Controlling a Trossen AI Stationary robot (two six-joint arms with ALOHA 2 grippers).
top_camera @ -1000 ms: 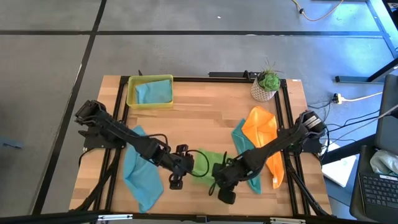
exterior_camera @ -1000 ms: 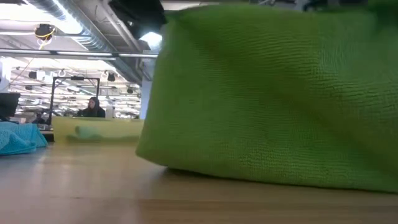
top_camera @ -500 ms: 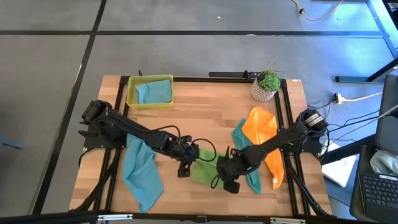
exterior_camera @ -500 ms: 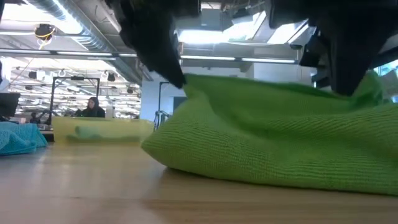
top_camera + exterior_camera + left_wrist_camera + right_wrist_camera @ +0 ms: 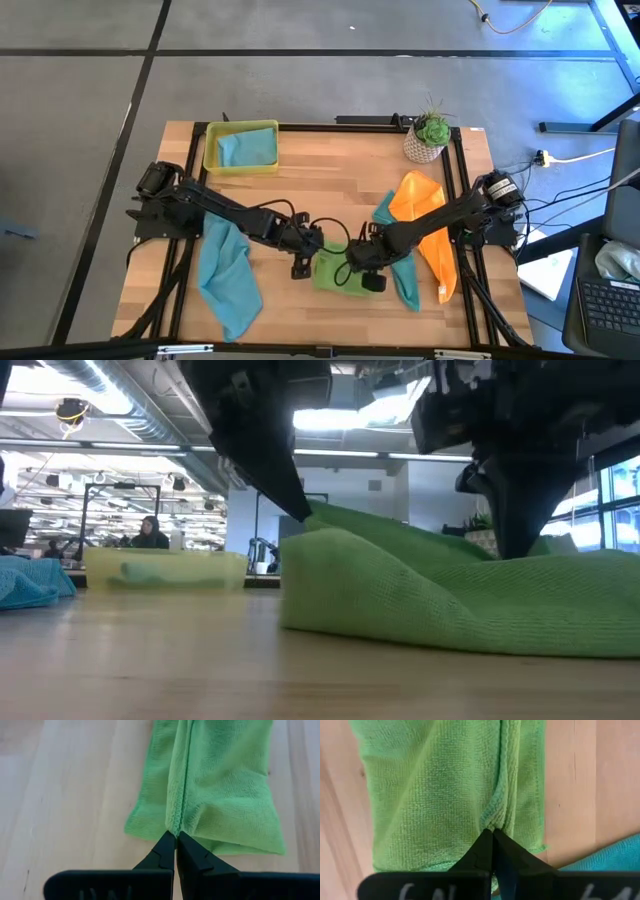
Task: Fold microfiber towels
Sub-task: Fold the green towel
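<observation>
Green towel [image 5: 338, 272]: lying folded near the table's [image 5: 330, 190] 6 o'clock edge. We are pinching its stitched hem at both ends, left gripper [image 5: 175, 841] and right gripper [image 5: 491, 836] clamped tight on cloth, keeping the fold aligned while laying it flat.

matt, nubby lime green cloth [image 5: 215, 785] lies on smooth pale wood table [image 5: 75, 795].

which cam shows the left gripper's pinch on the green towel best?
Left wrist view: the left gripper is shut on the lime green towel at its edge. The high view shows only where it sits. The low view shows a dark finger meeting the cloth. The right wrist view misses it.
</observation>
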